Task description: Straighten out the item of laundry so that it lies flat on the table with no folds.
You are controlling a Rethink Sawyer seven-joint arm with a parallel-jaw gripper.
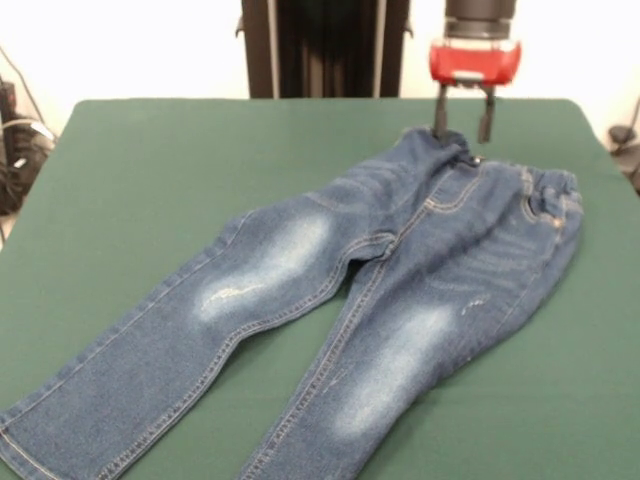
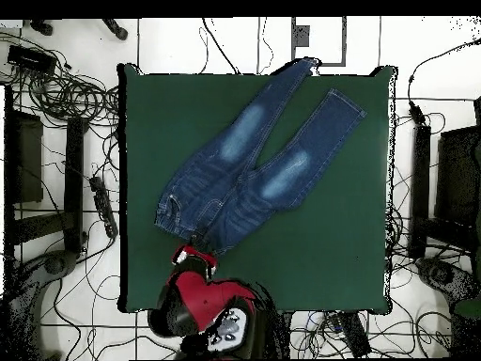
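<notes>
The blue denim jeans (image 1: 400, 270) lie front side up on the dark green table (image 1: 150, 170), with the waistband at the far right and both legs spread toward the near left. The faded thigh patches show. The cloth wrinkles around the crotch and the gathered waistband (image 1: 545, 195). My gripper (image 1: 462, 125) hangs just over the far corner of the waistband with its fingers apart and nothing between them. One fingertip (image 1: 440, 128) is at the waistband's edge. In the overhead view the jeans (image 2: 244, 169) run diagonally, one leg end reaches the table's far edge, and the gripper (image 2: 195, 252) is at the waistband.
The robot's pedestal (image 1: 325, 48) stands behind the table's far edge. In the overhead view, cables and black equipment (image 2: 56, 188) lie on the floor on both sides of the table (image 2: 329, 254).
</notes>
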